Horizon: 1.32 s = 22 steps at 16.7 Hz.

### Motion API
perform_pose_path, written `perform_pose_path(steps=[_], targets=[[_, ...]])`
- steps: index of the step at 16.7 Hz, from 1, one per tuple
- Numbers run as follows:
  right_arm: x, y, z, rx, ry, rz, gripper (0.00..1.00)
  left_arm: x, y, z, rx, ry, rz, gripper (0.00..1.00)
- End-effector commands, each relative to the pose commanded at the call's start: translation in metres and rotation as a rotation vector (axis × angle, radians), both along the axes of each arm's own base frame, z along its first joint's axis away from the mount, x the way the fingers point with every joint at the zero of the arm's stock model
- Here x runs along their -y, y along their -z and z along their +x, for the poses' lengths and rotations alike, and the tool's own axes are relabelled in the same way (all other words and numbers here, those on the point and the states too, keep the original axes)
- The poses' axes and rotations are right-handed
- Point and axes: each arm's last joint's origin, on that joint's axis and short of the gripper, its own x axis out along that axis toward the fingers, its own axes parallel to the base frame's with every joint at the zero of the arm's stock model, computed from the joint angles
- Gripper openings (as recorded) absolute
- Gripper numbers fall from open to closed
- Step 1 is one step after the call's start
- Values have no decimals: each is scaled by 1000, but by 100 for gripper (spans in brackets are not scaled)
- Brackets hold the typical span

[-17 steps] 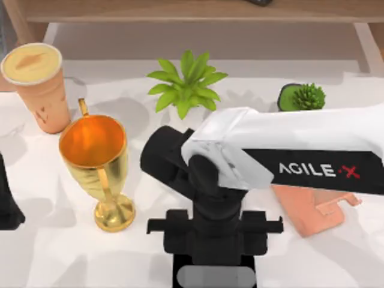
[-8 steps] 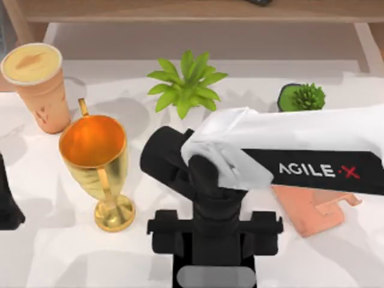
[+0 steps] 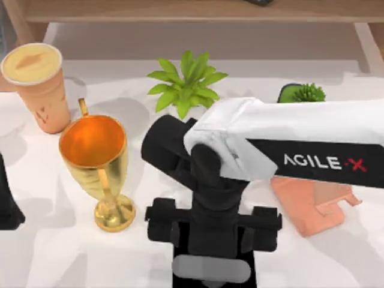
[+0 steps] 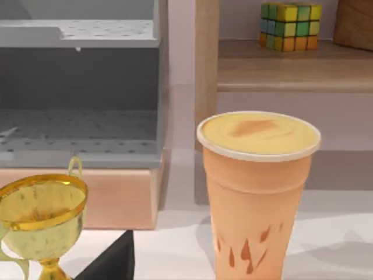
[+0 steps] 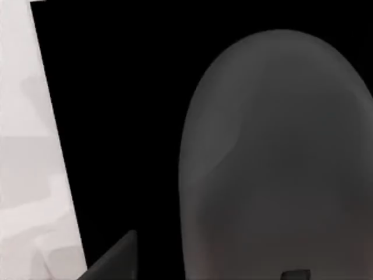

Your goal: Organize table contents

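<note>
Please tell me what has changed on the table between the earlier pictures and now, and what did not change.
The right gripper has opened and moved a little away from the top view's lower edge, still near the grey computer mouse lying on a black mat. The orange paper cup, gold trophy goblet and both potted plants stayed put.

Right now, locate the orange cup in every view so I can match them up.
Top view: the cup stands at far left, just behind the gold trophy.
Left wrist view: the cup stands close up in the foreground, with the trophy beside it.
Right wrist view: this one looks at the grey mouse instead.
Shared landmark: the trophy.
</note>
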Motion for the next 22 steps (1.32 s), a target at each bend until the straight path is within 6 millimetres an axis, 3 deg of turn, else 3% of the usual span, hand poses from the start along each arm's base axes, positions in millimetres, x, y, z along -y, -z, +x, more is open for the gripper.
perform_pose_path(steps=[5, 9, 16, 19, 22], targets=[[7, -41, 29, -23, 334, 136, 100, 0, 0, 0, 0, 0, 0, 100], [31, -80, 64, -89, 751, 261, 100, 0, 0, 0, 0, 0, 0, 100], [112, -123, 112, -252, 1544, 376, 100, 0, 0, 0, 0, 0, 0, 100], [155, -127, 127, -303, 1827, 375, 100, 0, 0, 0, 0, 0, 0, 100], [212, -121, 143, -330, 2112, 349, 100, 0, 0, 0, 0, 0, 0, 100]])
